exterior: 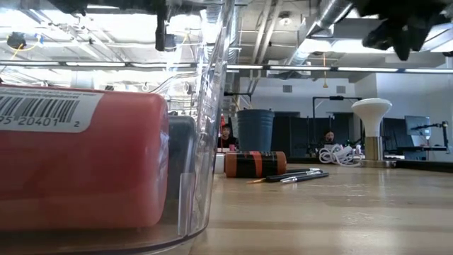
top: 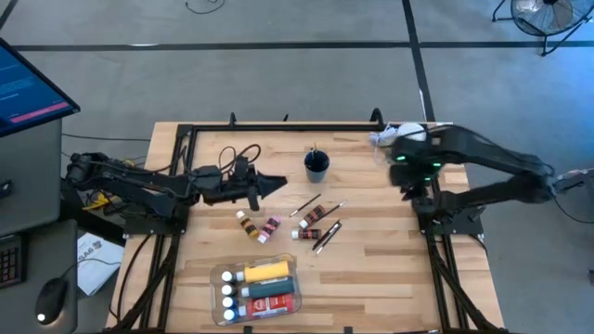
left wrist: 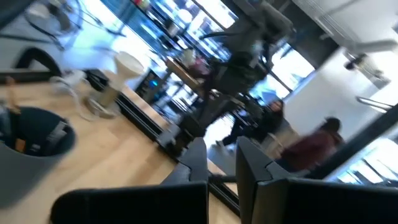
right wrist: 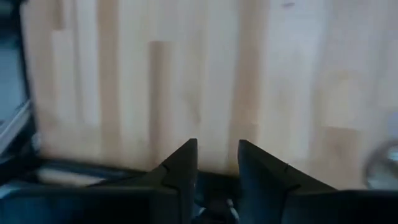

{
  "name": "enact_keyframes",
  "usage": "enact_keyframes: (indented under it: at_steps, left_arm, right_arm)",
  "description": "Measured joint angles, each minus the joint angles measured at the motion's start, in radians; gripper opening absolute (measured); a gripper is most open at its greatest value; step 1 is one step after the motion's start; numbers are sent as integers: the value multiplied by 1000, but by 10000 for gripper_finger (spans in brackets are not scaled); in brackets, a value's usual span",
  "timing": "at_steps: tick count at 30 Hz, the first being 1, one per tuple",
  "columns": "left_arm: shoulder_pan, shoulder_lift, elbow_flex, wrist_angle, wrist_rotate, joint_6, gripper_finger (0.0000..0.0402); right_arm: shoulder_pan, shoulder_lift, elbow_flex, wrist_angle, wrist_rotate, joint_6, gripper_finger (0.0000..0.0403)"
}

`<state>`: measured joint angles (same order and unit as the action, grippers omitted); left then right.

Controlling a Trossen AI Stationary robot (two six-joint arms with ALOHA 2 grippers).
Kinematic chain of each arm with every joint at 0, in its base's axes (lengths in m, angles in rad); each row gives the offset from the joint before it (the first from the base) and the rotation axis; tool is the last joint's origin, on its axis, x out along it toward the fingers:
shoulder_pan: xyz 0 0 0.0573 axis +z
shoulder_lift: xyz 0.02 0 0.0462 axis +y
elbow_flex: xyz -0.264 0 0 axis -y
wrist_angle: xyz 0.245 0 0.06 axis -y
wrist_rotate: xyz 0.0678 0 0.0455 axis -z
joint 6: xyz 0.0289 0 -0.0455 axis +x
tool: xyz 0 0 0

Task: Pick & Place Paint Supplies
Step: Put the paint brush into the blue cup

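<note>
Behind the blue cup [exterior: 255, 130], the low view shows people.

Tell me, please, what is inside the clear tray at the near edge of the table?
The clear tray holds a yellow bottle, a dark green tube and a red tube, with white caps lined along one side. Anything beneath them is covered.

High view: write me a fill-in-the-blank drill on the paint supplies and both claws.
1. The clear tray at the table's near edge holds a big ____ bottle.
2. The left claw holds ____.
3. The dark cup stands on the table's ____ half.
4. The right claw hangs over bare ____.

Missing words: yellow; nothing; far; wood
</note>
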<state>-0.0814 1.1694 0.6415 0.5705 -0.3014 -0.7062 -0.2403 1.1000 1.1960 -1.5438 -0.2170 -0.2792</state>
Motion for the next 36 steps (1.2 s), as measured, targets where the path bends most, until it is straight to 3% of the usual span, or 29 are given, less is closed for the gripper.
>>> enact_keyframes:
  at_steps: [3, 7, 10, 13, 18, 21, 25, 36]
  left_arm:
    - [17, 0, 0, 8, -25, 14, 2]
    - [30, 2, 41, 8, -12, 81, 2]
    - [30, 2, 114, -20, 37, 164, 2]
    - [30, 4, 237, -175, 65, 240, 2]
    - [15, 97, 468, -538, 106, 351, 2]
    - [14, 152, 525, -731, 166, 416, 2]
    - [19, 188, 497, -816, 187, 415, 2]
    - [37, 198, 308, -798, 170, 411, 2]
  right_arm:
    - [-5, -132, -28, 126, 34, 85, 106]
    - [-1, -251, -96, 475, 32, 230, 104]
    - [-3, -286, -158, 688, 34, 271, 104]
    - [-3, -280, -206, 821, 35, 287, 104]
    - [21, -215, -219, 842, 35, 342, 104]
    - [35, -186, -220, 814, 33, 341, 104]
    - [57, -129, -219, 805, 33, 330, 104]
    - [109, 96, -219, 680, 32, 91, 104]
